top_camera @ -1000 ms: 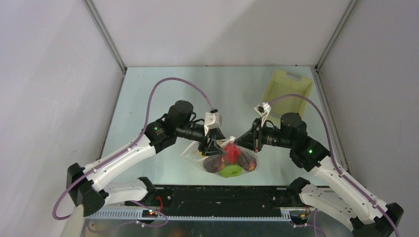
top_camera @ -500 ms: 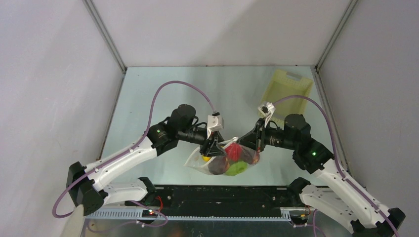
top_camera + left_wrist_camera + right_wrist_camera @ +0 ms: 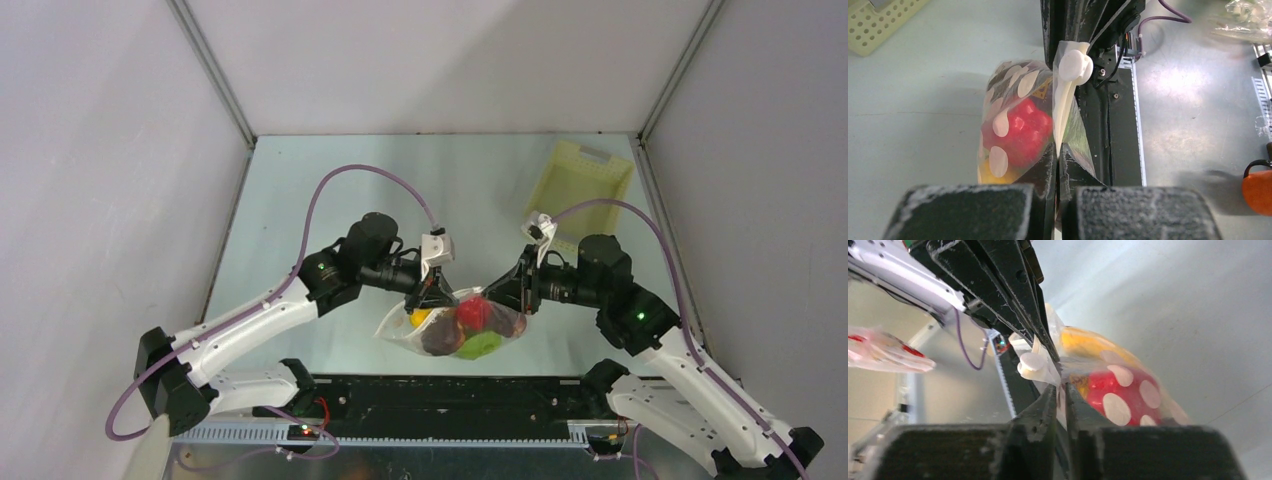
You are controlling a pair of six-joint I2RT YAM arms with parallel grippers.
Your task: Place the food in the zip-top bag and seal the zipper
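**Inspector:** Where is the zip-top bag (image 3: 455, 328) relative to the two end effectors?

**Examiner:** It lies between them and just below, over the near middle of the table (image 3: 300, 200). The left gripper (image 3: 1057, 196) has the bag's mouth edge at one end and the right gripper (image 3: 1060, 405) has it at the other. The two sets of fingertips are near each other along that edge.

**Inspector:** State of each gripper?

**Examiner:** Both are closed. In each wrist view the fingers are pinched flat on the clear film at the zipper (image 3: 1064, 107), and no gap shows. A round white tab (image 3: 1074, 67) sits on that strip between the two grips.

**Inspector:** And the food?

**Examiner:** The food (image 3: 470, 312) is inside the bag, below the held edge. Red, yellow, maroon and green pieces show through the film (the white spots are on the bag). Whether the bag's underside rests on the table cannot be told.

**Inspector:** Arm pose?

**Examiner:** Each arm rises from its base at the near edge and bends inward at the elbow. The wrists face one another and tilt down, with the fingers converging on the bag. The yellow basket (image 3: 580, 185) is well apart, at the far right
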